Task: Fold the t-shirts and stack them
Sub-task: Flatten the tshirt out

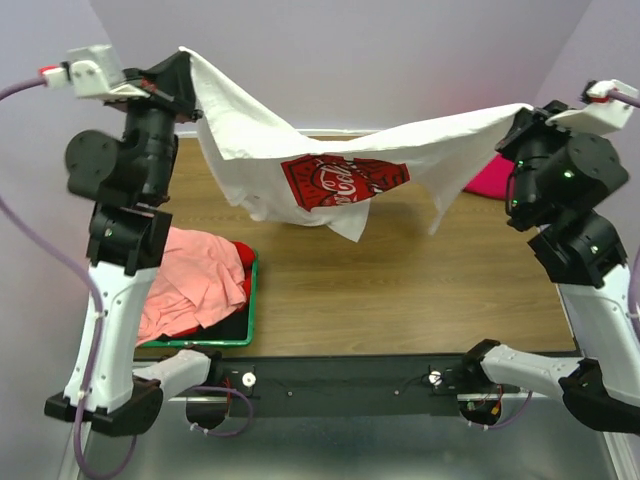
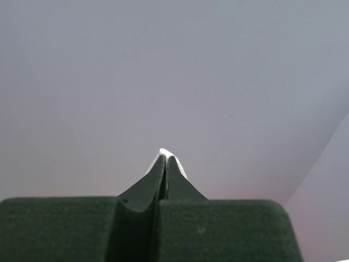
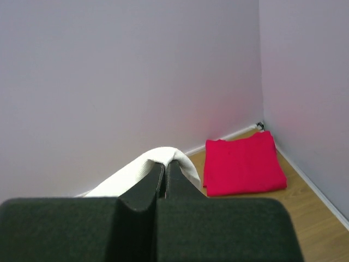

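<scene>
Above the tabletop (image 1: pixel 400 290), I hold the white t-shirt (image 1: pixel 340 160) slung between my left hand (image 1: pixel 183 72) and right hand (image 1: pixel 520 115), each pinched shut on one edge; its long axis runs side to side, midway between both arms, sagging towards the tabletop.

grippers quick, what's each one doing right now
left gripper: closed, holding one edge of the white t-shirt, lifted off the table
right gripper: closed, holding its other edge
</scene>
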You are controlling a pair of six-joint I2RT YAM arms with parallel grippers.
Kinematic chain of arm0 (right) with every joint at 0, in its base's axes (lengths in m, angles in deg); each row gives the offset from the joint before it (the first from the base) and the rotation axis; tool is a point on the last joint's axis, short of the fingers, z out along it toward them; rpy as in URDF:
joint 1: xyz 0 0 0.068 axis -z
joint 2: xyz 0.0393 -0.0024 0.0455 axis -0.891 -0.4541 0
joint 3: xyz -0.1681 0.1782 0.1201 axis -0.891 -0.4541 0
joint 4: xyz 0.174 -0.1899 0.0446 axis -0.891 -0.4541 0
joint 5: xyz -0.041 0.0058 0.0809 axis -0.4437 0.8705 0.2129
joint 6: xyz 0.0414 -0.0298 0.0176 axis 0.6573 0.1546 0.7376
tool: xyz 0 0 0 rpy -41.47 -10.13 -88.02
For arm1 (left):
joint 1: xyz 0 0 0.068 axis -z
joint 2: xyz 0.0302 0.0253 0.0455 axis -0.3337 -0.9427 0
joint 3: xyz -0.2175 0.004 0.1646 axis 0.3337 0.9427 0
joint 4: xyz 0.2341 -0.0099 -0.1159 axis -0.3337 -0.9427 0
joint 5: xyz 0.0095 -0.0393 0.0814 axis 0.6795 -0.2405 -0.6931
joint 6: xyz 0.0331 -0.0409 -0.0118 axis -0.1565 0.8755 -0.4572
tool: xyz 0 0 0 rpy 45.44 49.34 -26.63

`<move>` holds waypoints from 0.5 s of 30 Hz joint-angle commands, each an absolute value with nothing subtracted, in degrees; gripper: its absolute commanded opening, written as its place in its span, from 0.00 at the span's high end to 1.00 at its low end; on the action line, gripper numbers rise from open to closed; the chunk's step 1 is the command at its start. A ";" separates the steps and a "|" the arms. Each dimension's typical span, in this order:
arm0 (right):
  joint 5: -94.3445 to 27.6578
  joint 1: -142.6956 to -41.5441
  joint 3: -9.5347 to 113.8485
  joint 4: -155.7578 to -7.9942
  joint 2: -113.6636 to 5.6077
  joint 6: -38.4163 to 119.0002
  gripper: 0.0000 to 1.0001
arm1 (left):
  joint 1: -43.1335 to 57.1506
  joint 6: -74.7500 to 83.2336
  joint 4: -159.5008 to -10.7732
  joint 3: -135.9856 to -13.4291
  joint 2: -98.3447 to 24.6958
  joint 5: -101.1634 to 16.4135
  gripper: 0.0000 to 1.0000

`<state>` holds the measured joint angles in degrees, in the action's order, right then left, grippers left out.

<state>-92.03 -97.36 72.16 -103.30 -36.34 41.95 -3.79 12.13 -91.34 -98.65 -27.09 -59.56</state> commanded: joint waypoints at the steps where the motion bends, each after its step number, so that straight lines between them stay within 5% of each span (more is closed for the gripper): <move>1: -89.50 -96.92 75.13 -101.93 -33.16 37.00 1.00 | -4.11 10.86 -87.86 -100.53 -22.77 -58.28 1.00; 15: -94.51 -96.57 69.87 -91.41 -40.34 31.37 1.00 | -4.11 12.70 -87.59 -104.49 -34.88 -50.90 1.00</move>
